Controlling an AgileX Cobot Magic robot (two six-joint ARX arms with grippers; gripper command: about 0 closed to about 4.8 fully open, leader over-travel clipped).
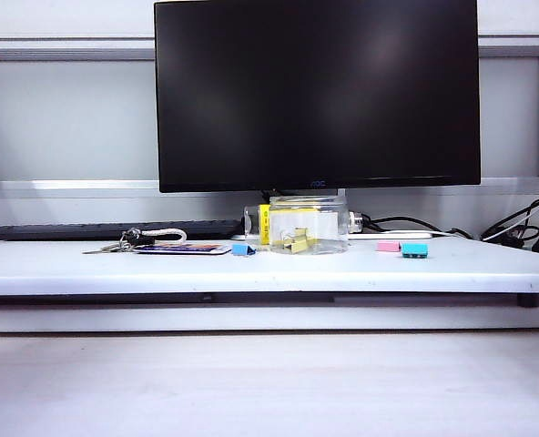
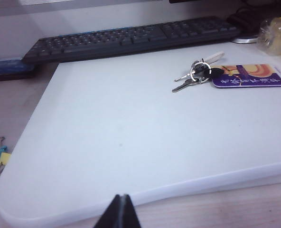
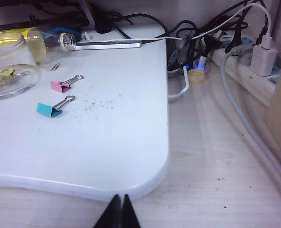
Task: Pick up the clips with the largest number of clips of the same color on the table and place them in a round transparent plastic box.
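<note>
The left claw shows only in the left wrist view, as a dark pointed tip at the picture's edge. Its two fingers are pressed together with no gap between them, and nothing is held between them. It hangs just off the front edge of the table, clear of the surface and touching nothing.

The right claw shows only in the right wrist view, likewise as a dark tip with both fingers closed tight against each other and nothing in its grip. It sits just off the table's rounded front corner, apart from the surface.

Neither arm nor claw appears in the exterior view.
</note>
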